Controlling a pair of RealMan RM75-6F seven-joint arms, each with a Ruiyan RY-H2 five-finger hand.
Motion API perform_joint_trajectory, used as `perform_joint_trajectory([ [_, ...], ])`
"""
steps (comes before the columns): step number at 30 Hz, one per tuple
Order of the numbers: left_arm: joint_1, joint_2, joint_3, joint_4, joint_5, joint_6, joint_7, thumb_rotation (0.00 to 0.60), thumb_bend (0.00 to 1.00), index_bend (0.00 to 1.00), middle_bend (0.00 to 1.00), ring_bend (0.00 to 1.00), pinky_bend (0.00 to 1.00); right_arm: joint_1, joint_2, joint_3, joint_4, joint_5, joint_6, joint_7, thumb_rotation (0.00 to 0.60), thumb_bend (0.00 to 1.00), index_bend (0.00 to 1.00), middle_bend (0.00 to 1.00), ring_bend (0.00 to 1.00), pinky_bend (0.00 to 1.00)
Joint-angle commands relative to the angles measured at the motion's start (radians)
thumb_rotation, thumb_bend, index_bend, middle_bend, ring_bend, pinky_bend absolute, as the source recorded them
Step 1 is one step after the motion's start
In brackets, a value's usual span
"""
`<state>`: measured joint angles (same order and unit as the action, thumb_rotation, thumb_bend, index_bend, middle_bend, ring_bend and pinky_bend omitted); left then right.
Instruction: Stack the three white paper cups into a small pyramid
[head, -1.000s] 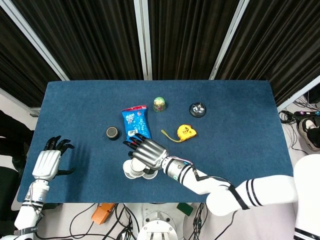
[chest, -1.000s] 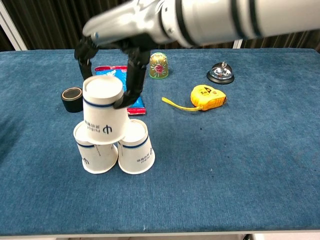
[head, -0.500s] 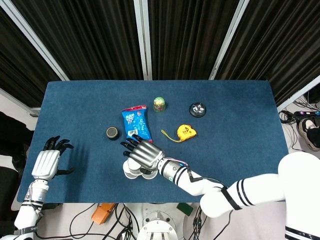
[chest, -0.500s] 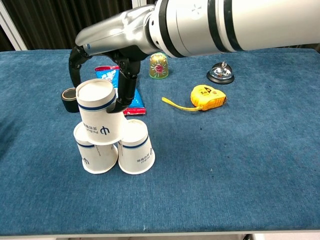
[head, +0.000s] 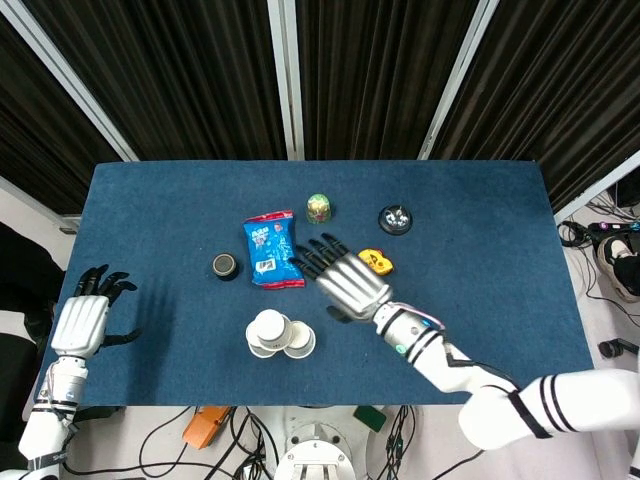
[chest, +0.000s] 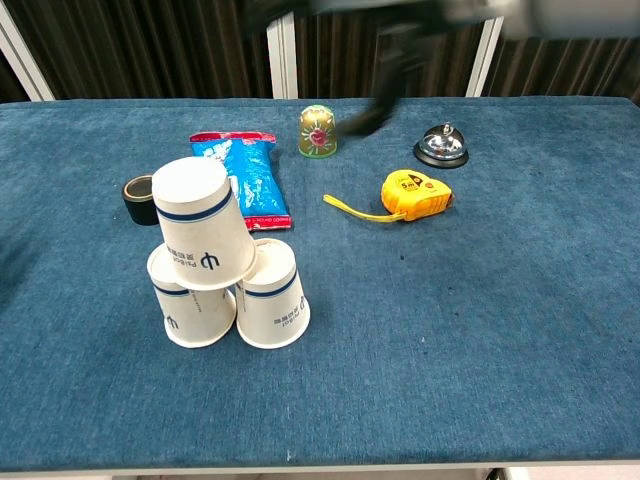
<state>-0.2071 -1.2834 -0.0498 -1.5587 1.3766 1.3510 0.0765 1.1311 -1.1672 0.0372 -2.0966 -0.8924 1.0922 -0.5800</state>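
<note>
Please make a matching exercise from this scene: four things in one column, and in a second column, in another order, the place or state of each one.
1. top cup
2. tape measure
3. right hand
4. black roll

a. left of the blue snack bag
b. yellow, strip pulled out
c. tilted on the two lower cups
d. open, above the table

Pairs: 1-c, 2-b, 3-d, 4-a

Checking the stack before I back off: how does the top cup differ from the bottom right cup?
The top cup rests on the two cups below and leans left, while the bottom right cup stands on the table. The top cup's printed logo faces the chest camera; the bottom right cup's shows only partly, at its right edge. Both are white, upside down, with a blue band.
</note>
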Motion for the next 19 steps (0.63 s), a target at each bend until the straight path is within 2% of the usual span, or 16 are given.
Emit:
perform_joint_trajectory([
  [1,0.01,0.012,-0.009,0.007,0.004,0.021,-0.015,0.6,0.05,0.31,0.18,0.04,0.0,-0.252,0.138,-0.135,-0.018,-0.23,0.218,0.148,0.6,0.44,0.0,0.05,0.0,0.04],
  [5,0.029,0.027,-0.02,0.015,0.008,0.062,-0.037,0.6,0.05,0.31,0.18,0.05,0.0,-0.45,0.191,-0.222,0.077,-0.381,0.379,0.292,0.6,0.44,0.0,0.03,0.0,0.03],
  [10,0.059,0.043,-0.018,0.017,0.018,0.109,-0.045,0.6,0.05,0.31,0.18,0.05,0.0,-0.664,0.196,-0.28,0.231,-0.455,0.517,0.503,0.6,0.44,0.0,0.02,0.0,0.03],
  [15,0.09,0.045,0.006,0.01,0.034,0.132,-0.047,0.6,0.05,0.31,0.18,0.05,0.0,-0.809,0.158,-0.285,0.359,-0.48,0.584,0.627,0.6,0.44,0.0,0.01,0.0,0.02],
  [19,0.11,0.043,0.024,0.004,0.05,0.151,-0.033,0.6,0.05,0.31,0.18,0.05,0.0,-0.867,0.131,-0.268,0.419,-0.499,0.596,0.69,0.6,0.44,0.0,0.01,0.0,0.02],
])
